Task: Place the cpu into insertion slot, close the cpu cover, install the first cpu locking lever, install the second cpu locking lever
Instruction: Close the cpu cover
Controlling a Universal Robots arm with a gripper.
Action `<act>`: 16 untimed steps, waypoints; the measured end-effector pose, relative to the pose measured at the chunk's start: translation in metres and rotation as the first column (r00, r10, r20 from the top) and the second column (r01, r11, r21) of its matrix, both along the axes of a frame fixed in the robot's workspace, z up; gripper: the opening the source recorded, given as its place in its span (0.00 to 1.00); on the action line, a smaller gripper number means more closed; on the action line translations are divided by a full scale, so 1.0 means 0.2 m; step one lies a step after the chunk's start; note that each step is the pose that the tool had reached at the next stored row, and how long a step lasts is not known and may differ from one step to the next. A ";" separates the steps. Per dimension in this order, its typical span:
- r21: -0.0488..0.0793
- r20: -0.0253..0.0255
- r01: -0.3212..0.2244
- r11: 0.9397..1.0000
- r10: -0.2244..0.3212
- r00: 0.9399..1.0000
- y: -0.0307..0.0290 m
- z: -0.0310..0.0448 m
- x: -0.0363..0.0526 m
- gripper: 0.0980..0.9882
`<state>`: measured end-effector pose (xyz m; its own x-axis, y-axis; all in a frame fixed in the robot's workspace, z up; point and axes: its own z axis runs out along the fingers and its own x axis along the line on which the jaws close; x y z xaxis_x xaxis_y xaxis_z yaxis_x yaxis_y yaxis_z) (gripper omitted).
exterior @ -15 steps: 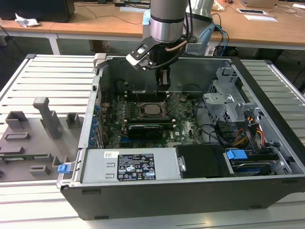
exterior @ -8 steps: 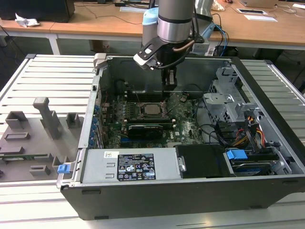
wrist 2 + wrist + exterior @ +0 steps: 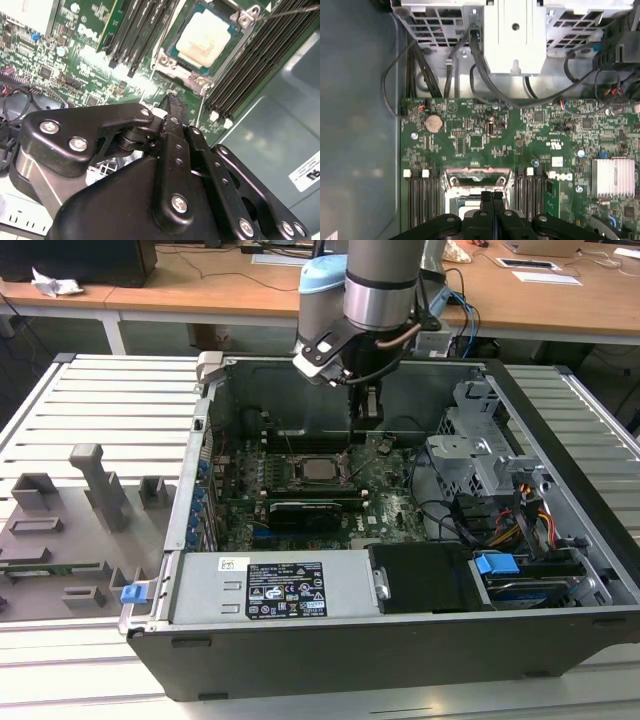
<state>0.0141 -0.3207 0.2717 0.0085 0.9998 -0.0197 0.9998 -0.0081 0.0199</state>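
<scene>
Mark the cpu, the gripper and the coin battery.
cpu [image 3: 205,37]: second wrist view, centre of its pale metal top.
gripper [image 3: 492,195]: first wrist view, between its fingertips.
coin battery [image 3: 433,122]: first wrist view, middle of its round face.

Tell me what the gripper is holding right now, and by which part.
Nothing is held: the gripper is shut with nothing in it, close beside the seated cpu.
</scene>
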 end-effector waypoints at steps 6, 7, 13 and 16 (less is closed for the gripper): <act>0.000 -0.002 0.000 1.000 0.000 1.000 0.000 0.000 0.059 0.01; 0.000 -0.002 0.000 1.000 0.000 1.000 0.000 0.000 0.066 0.01; 0.000 -0.004 0.000 1.000 0.000 1.000 0.000 0.000 0.116 0.01; 0.000 -0.007 0.000 1.000 0.000 1.000 0.000 0.000 0.159 0.01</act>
<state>0.0460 -0.3207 0.2717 0.0084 0.9998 -0.0200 0.9999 -0.0082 0.0133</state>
